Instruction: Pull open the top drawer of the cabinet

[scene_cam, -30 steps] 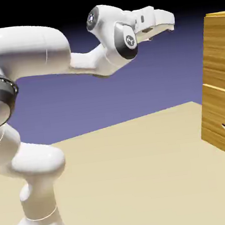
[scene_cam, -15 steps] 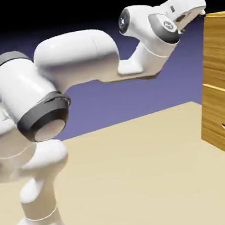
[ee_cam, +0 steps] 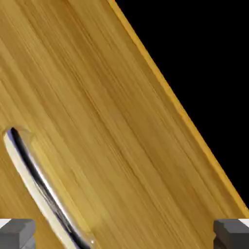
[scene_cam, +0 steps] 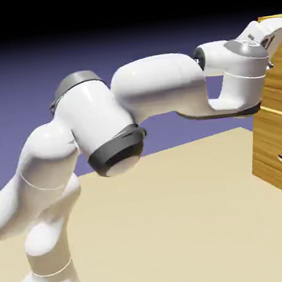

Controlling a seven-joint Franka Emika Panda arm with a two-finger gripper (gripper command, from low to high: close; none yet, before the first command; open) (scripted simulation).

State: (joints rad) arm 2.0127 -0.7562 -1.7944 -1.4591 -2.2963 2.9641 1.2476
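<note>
The top drawer [ee_cam: 97,121] fills the hand view with its golden wood grain, and its silver handle [ee_cam: 44,189] runs slantwise at the lower left of that view, near the left finger tip [ee_cam: 17,233]. In the exterior view the cabinet [scene_cam: 281,145] stands at the right edge of the table [scene_cam: 179,226], and the top drawer is its uppermost front, mostly hidden behind the hand.

One second ago the arm [scene_cam: 156,95] was folded back, with the hand well apart from the cabinet, to its left. Now the arm stretches to the right and the hand is close against the upper part of the cabinet, so the approach looks nearly finished.

The gripper [ee_cam: 124,236] has its two fingers wide apart, and nothing is between them. The handle is not yet between the fingers; it lies off to one side and crosses the view at an angle.

I judge that the next move needs a small shift toward the handle and some roll of the wrist, so the fingers can close around the bar before any pull.
</note>
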